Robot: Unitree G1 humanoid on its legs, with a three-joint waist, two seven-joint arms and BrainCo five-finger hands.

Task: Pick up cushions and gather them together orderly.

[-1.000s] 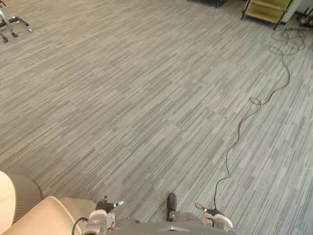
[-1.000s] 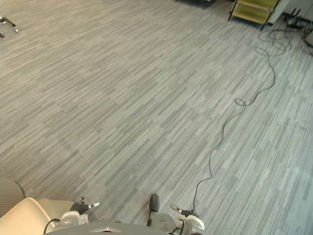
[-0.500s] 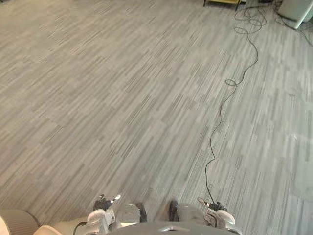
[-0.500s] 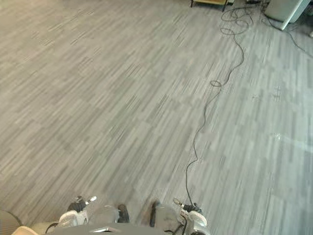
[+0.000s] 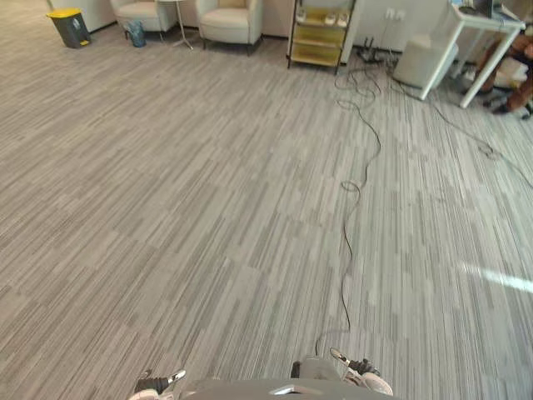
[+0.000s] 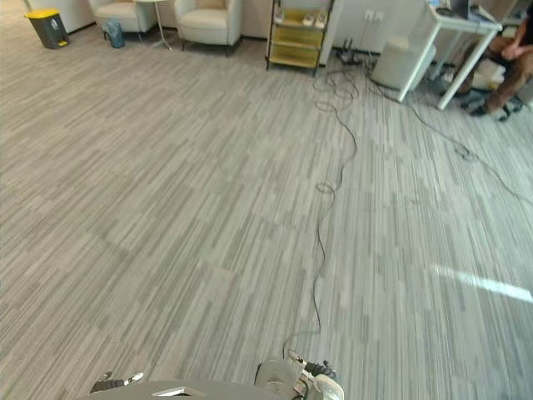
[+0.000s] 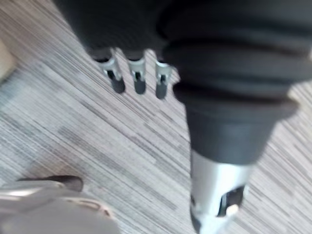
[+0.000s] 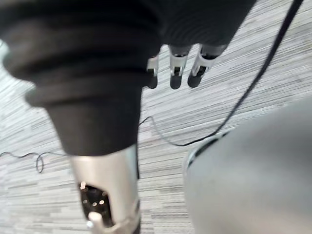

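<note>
Our left robot hand (image 7: 137, 73) hangs with fingers straight and loosely spread, gripping nothing, above the carpet (image 7: 97, 141). Just beside it lies a beige edge (image 7: 3, 61); we cannot tell whether it is a cushion. Our right robot hand (image 8: 176, 68) hangs the same way, spread and empty. Far ahead of both stand an armchair (image 5: 229, 18), a shelf (image 5: 321, 37) and a bin (image 5: 68, 25). Farther right of the shelf stands a desk (image 5: 487, 25).

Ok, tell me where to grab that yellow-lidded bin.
Probably just under the lid, gripped on both sides, coming from the open floor in front: the bin stands upright and seems to narrow downward, so the lid's edge should stop slipping. No handle is discernible.
</note>
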